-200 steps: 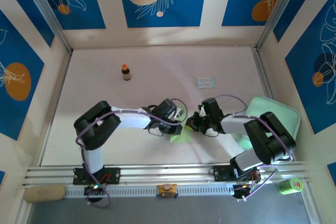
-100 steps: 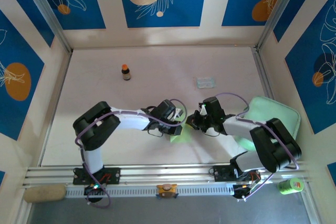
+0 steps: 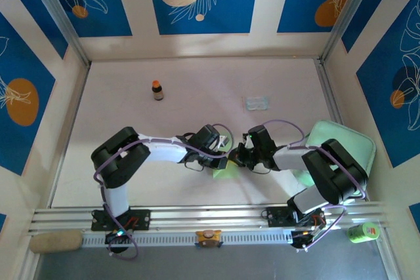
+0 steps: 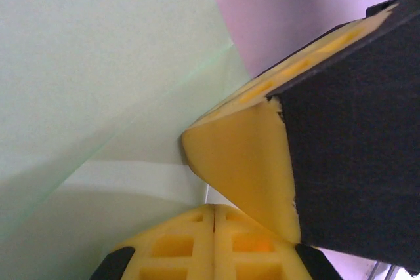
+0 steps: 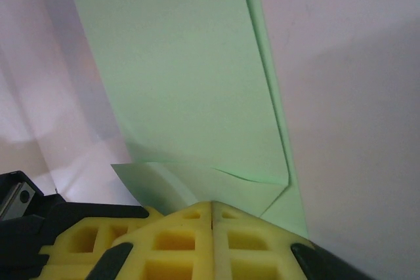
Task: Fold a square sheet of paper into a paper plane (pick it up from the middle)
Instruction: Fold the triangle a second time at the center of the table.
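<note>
The pale green sheet of paper (image 3: pixel 227 171) lies folded over on the table between the two arms, mostly under the grippers. In the right wrist view the sheet of paper (image 5: pixel 190 83) shows layered folds and a small raised flap at its near end. My left gripper (image 3: pixel 225 160) and right gripper (image 3: pixel 237 157) meet tip to tip over the paper. Both are shut. The left gripper (image 4: pixel 214 209) has its tips at the paper's (image 4: pixel 98 63) edge, with the right gripper's yellow finger (image 4: pixel 243 162) touching them. The right gripper (image 5: pixel 212 206) presses its closed tips on the flap.
A small brown bottle (image 3: pixel 157 90) with an orange cap stands at the back left. A clear plastic packet (image 3: pixel 256 102) lies at the back right. A mint green tray (image 3: pixel 348 137) sits at the right, under the right arm. Metal rails run along the near edge.
The right arm has slid slightly left, bringing its gripper closer against the left one. The left arm and the paper have hardly moved.
</note>
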`<move>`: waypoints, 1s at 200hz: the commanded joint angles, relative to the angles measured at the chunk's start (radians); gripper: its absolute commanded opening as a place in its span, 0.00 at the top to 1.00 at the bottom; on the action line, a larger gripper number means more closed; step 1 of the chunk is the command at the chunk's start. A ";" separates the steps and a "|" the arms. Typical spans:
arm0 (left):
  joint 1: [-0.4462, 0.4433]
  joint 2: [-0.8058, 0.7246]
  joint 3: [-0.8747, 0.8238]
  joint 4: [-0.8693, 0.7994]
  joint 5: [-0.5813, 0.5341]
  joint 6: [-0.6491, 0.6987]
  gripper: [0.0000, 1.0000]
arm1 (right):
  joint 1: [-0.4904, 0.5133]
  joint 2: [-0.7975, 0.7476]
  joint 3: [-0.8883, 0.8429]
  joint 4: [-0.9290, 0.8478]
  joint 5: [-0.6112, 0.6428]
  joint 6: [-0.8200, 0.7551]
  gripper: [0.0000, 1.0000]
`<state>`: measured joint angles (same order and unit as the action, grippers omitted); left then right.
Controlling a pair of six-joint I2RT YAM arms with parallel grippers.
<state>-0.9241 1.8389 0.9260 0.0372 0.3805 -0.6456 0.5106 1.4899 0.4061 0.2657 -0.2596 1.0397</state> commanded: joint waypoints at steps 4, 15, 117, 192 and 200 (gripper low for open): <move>-0.008 -0.032 -0.037 -0.088 -0.007 0.035 0.94 | -0.017 0.030 -0.029 -0.084 0.069 0.006 1.00; -0.007 -0.042 -0.046 -0.098 0.002 0.045 0.93 | -0.029 0.036 -0.039 -0.070 0.055 0.008 1.00; -0.014 -0.159 -0.156 -0.229 -0.004 0.140 0.91 | -0.034 0.040 -0.023 -0.088 0.044 0.001 1.00; -0.027 -0.265 -0.112 -0.217 -0.017 0.122 0.91 | -0.032 0.031 -0.006 -0.104 0.032 -0.004 1.00; -0.027 -0.260 -0.104 -0.195 -0.010 0.109 0.91 | -0.033 0.028 -0.006 -0.105 0.034 -0.003 1.00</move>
<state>-0.9451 1.6024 0.7887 -0.1715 0.3725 -0.5220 0.4896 1.4963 0.4065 0.2680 -0.2840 1.0401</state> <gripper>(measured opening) 0.088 0.053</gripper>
